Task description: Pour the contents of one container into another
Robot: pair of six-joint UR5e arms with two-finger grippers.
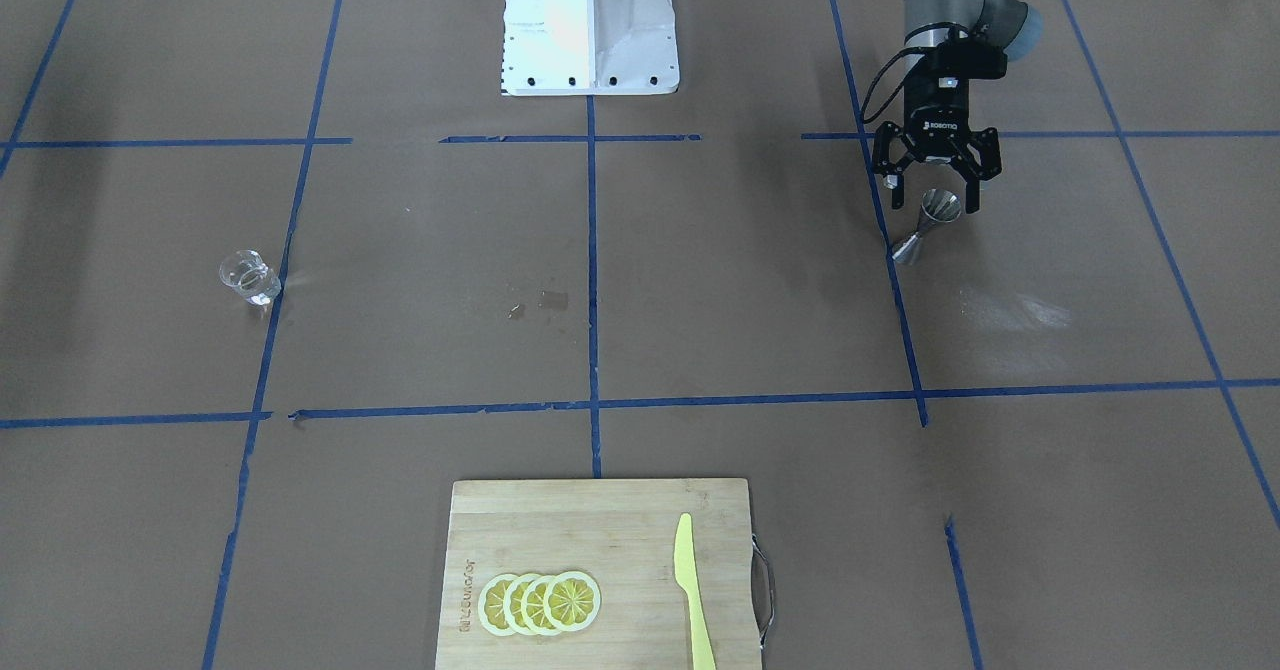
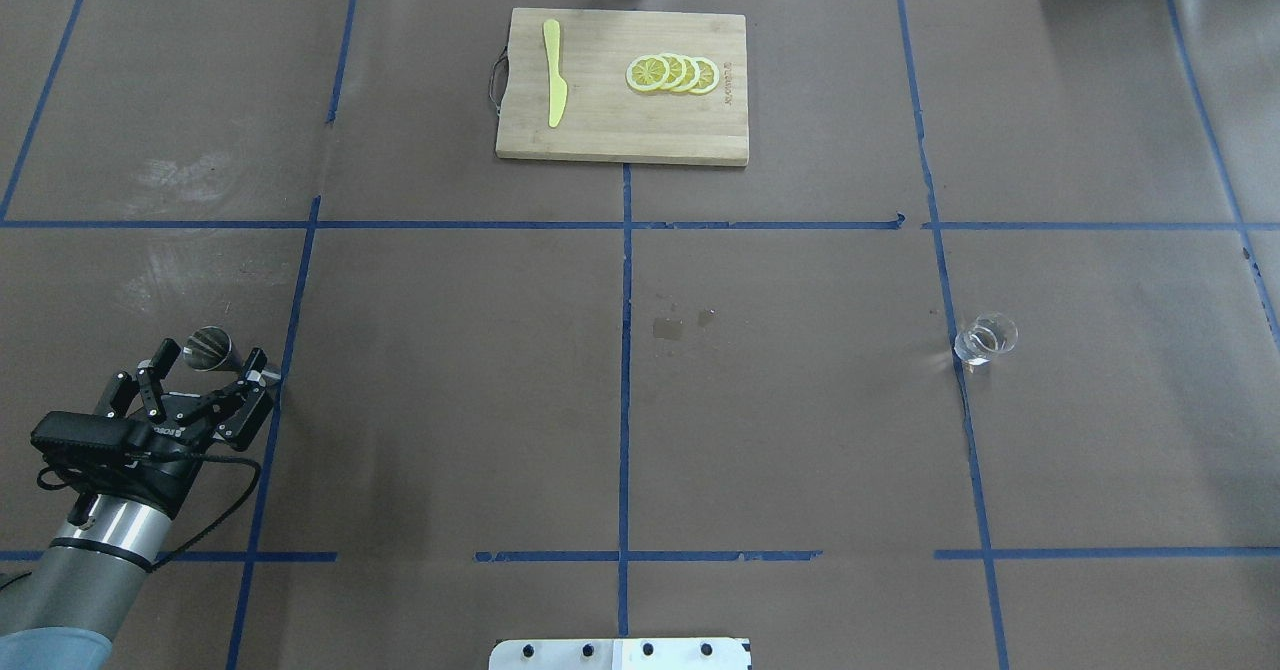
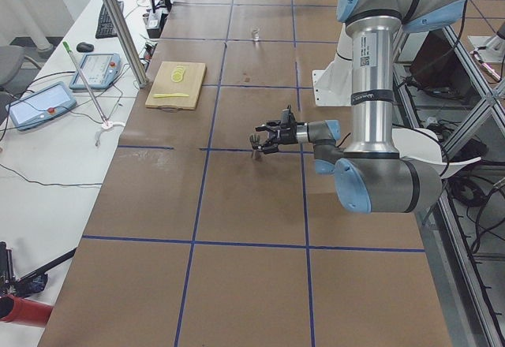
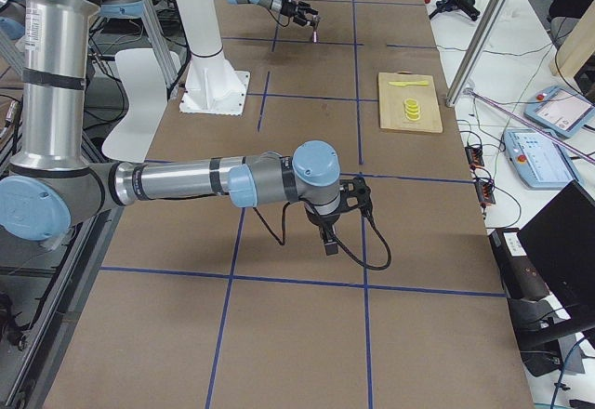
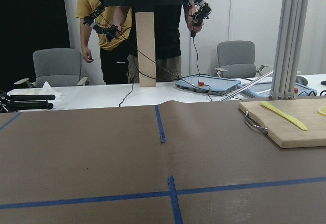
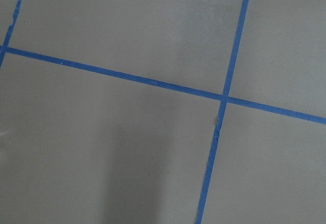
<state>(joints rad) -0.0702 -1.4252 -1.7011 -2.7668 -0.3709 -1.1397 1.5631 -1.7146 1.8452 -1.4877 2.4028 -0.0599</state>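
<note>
Clock directions are read from the overhead view, 12 pointing away from the robot.

Glass cup (image 2: pixel 985 340): upright on the desk (image 2: pixel 620 430), at about 3 o'clock from the desk's centre, on a blue tape line. No pincer is near it. Whether it holds liquid is too small to tell.

Jigger (image 2: pixel 212 348): upright on the desk at about 9 o'clock from centre, well apart from the cup, which lies at its 3 o'clock.

Left pincer (image 2: pixel 213 362): spread wide and held low and level. The jigger stands at its 12 o'clock, at the fingertips and roughly between them. The fingers (image 1: pixel 890 182) do not look closed on the metal, and I cannot tell if either touches it.

Right pincer (image 4: pixel 329 240): seen only from the side camera, pointing down over bare desk, well away from both vessels. It is spread wide.

Progress, as a judgement: opening stage. Neither vessel is grasped or lifted, and nothing has been poured. Left to do: close on the jigger, pick up the cup, bring the two together, tip the cup over the jigger.

Further out: a cutting board (image 2: pixel 620 140) at 12 o'clock, carrying lemon slices (image 2: pixel 672 73) and a yellow knife (image 2: pixel 554 85).
</note>
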